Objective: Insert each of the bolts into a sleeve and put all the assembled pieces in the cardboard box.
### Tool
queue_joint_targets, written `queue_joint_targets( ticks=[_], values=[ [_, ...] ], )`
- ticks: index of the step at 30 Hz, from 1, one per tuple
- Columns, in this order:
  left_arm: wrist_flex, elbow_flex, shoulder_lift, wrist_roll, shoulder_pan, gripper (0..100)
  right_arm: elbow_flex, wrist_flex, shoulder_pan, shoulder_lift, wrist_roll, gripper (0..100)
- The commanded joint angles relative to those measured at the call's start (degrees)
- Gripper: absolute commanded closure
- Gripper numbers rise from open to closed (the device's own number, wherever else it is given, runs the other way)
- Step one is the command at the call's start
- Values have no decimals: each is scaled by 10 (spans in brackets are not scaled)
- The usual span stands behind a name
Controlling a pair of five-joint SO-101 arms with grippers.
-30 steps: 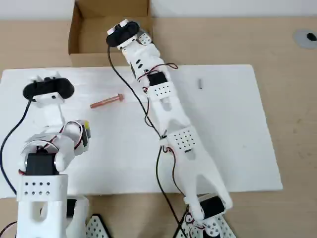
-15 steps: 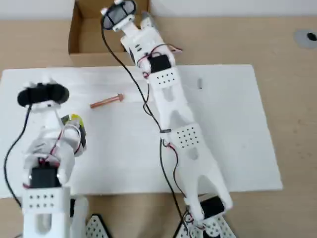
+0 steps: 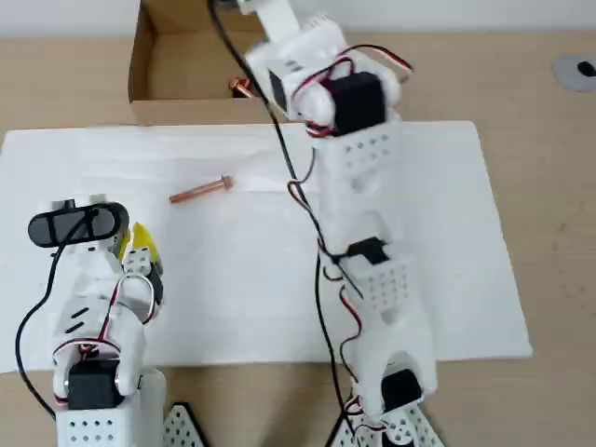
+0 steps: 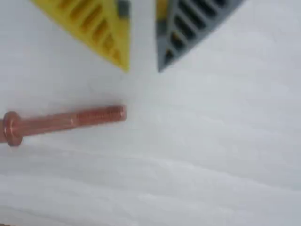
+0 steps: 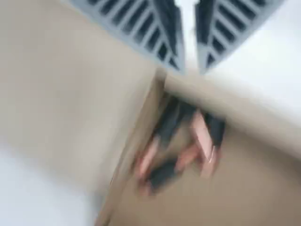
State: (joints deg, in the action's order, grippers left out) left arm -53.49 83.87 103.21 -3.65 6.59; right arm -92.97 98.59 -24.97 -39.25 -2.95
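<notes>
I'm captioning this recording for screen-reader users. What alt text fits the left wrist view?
A copper bolt lies flat on a white mat. The left gripper hovers close to the bolt's threaded end, its yellow and grey fingers slightly apart, holding nothing and not touching the bolt.

A wooden table [image 3: 549, 186] bears a white mat [image 3: 456, 233] and cardboard box [image 3: 142, 65].

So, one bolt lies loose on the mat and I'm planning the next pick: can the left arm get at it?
Probably yes. The bolt lies alone on the mat, close to the left gripper, whose jaws stand apart, and nothing lies between the two. The right gripper is off over the box.
</notes>
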Motion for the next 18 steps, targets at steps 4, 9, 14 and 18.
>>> queue_joint_targets(
  ticks=[4,9,14,18],
  values=[
    [0,47,13,-4,-22,949,-13,41,18,113,51,989],
    [0,106,13,-1,-24,948,143,41,39,208,50,989],
    [-1,116,13,0,-25,950,516,39,54,373,52,989],
    [4,127,13,-1,-25,950,768,-14,58,480,48,988]
  ],
)
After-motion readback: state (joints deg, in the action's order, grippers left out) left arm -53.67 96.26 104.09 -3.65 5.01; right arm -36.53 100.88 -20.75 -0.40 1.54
